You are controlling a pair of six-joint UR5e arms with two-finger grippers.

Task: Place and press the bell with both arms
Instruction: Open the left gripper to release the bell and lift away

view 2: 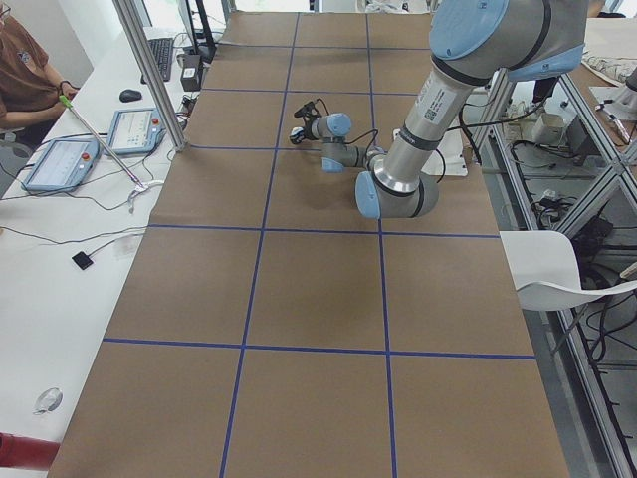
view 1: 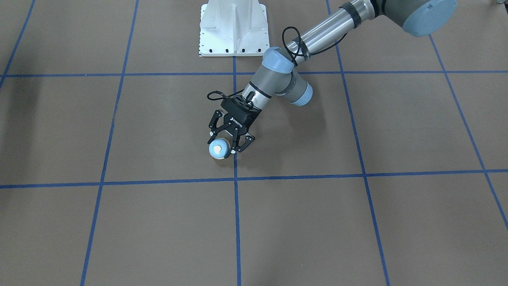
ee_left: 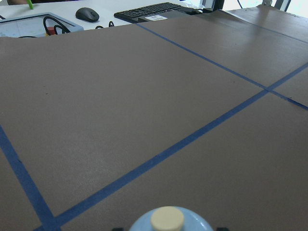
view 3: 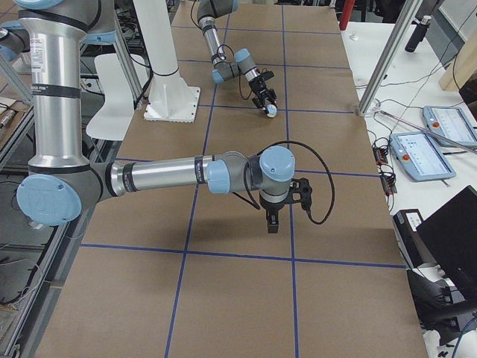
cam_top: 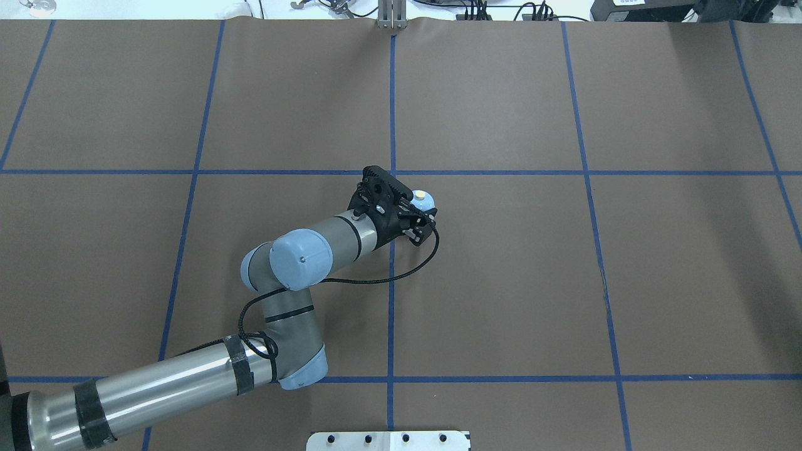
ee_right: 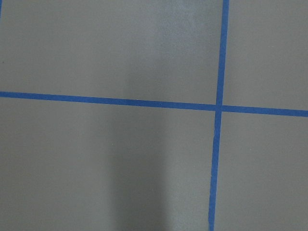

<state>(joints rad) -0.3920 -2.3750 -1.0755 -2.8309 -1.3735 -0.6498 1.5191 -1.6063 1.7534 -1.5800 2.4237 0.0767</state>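
The light-blue bell [view 1: 219, 149] with its cream button sits between the fingers of my left gripper [view 1: 222, 147], just beside the centre tape line and low over the table. The gripper is shut on it. Overhead, the bell [cam_top: 423, 200] peeks out past the left gripper [cam_top: 423, 210]. The left wrist view shows the bell's top [ee_left: 167, 220] at the bottom edge. My right gripper [view 3: 271, 224] shows only in the exterior right view. It points down over the table, far from the bell [view 3: 271, 111], and it is open.
The white pedestal base [view 1: 234, 28] stands at the robot's side of the brown table, which carries a blue tape grid [cam_top: 391, 113]. Tablets [view 3: 417, 156], a keyboard [ee_left: 149, 10] and a metal post [view 2: 149, 70] line the operators' side, where a person [view 2: 20, 70] sits.
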